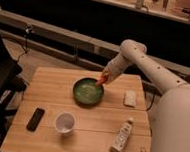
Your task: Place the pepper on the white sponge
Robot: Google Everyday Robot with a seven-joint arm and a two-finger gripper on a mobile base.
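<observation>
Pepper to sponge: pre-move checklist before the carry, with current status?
1. Pepper at the gripper: ok, it sits at the tip, above the green bowl's right rim.
2. Firm grasp: cannot tell.
3. White sponge top free: ok, nothing lies on it.
4. Path rightward from bowl to sponge: ok, only bare table between.
5. White bottle and white cup away from the path: ok, both stand nearer the front edge.
</observation>
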